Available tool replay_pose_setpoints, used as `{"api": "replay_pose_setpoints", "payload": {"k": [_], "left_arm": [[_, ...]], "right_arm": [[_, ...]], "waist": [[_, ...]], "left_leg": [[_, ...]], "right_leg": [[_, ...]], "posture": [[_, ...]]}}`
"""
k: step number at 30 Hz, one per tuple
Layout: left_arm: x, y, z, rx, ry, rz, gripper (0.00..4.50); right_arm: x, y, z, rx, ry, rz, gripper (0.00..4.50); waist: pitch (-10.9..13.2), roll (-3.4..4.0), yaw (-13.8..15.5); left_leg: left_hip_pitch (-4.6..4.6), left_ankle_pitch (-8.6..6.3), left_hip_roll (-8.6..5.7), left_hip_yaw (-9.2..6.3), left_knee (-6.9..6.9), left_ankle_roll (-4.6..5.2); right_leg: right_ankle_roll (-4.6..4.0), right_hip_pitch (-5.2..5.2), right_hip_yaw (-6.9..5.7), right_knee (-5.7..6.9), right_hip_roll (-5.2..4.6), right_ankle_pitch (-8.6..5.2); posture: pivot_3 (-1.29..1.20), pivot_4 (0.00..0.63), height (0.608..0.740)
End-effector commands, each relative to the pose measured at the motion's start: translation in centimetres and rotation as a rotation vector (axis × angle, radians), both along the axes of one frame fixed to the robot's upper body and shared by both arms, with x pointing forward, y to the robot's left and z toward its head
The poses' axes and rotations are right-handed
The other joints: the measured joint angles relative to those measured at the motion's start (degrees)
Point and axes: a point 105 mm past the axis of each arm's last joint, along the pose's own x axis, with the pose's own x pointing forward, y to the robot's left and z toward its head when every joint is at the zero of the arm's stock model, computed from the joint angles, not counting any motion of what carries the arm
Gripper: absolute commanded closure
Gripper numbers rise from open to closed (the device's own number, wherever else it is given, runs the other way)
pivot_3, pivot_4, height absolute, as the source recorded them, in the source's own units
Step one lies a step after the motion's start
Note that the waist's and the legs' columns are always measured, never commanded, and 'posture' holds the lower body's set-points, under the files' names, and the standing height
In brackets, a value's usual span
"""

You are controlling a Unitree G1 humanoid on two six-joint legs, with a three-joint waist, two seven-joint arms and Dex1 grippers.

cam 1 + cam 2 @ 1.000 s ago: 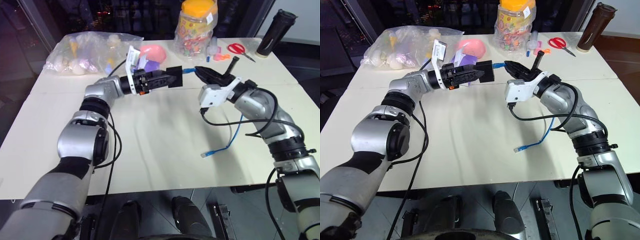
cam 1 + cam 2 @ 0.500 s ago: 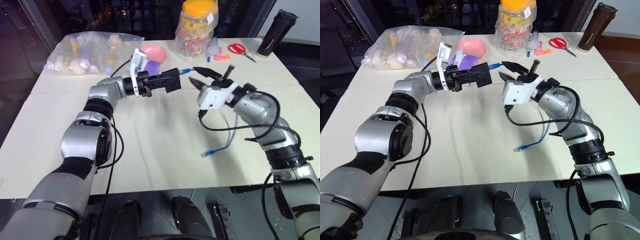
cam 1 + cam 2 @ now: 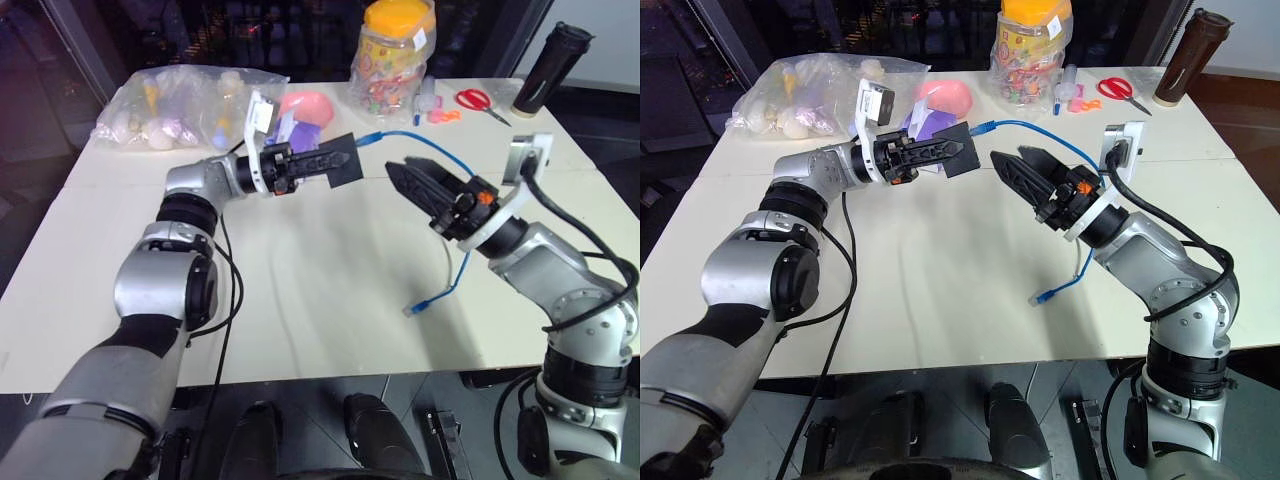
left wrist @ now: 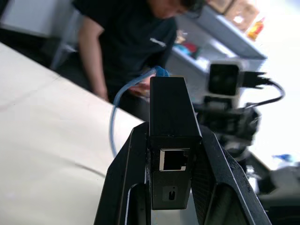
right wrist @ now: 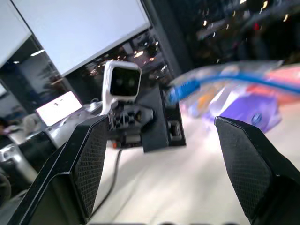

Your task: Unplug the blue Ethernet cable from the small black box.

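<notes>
left pincer (image 4: 171,187) round small black box (image 4: 169,122)

No wording, brand or number is legible; the candy jar's (image 3: 396,58) label is too small to read.

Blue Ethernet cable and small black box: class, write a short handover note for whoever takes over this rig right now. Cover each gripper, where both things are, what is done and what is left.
Left gripper: jaws shut on the small black box, held up above the table.
Right gripper: jaws open, empty, facing the box with a gap between.
Blue Ethernet cable: one plug sits at the box's far end. The cord arcs through the air and its other plug lies on the table.
Done: box gripped and lifted.
Left: the plug looks still seated, so grip it and pull it free.
</notes>
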Motion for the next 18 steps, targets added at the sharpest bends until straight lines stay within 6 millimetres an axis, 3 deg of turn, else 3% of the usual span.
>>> {"api": "replay_pose_setpoints", "payload": {"k": [1,6,18], "left_arm": [[-0.7,-0.4,0.9,-0.014,-0.026,-0.052,3.99],[-1.3,-1.1,0.8,-0.014,-0.014,-0.093,3.99],[-1.8,-1.8,0.1,-0.006,0.0,-0.125,3.99]], "right_arm": [[-0.6,0.3,0.7,0.005,-0.023,0.003,0.8],[0.4,0.1,0.4,0.017,-0.004,-0.054,0.8],[0.6,1.0,0.6,0.027,-0.024,-0.051,0.8]], "waist": [[0.0,0.0,0.01],[0.0,0.0,0.0],[0.0,0.0,-0.02]], "left_leg": [[-0.01,0.0,0.0,0.0,0.0,0.0],[-0.01,0.0,0.0,0.0,-0.08,0.0],[-0.04,0.0,0.0,0.01,-0.09,0.0]], "right_leg": [[0.0,0.0,0.0,-0.01,0.0,0.0],[0.02,-0.03,0.0,-0.02,0.01,-0.01],[0.02,-0.07,0.0,-0.03,0.01,-0.01]], "posture": [[0.0,0.15,0.74],[0.0,0.15,0.74],[0.0,0.15,0.74]]}}
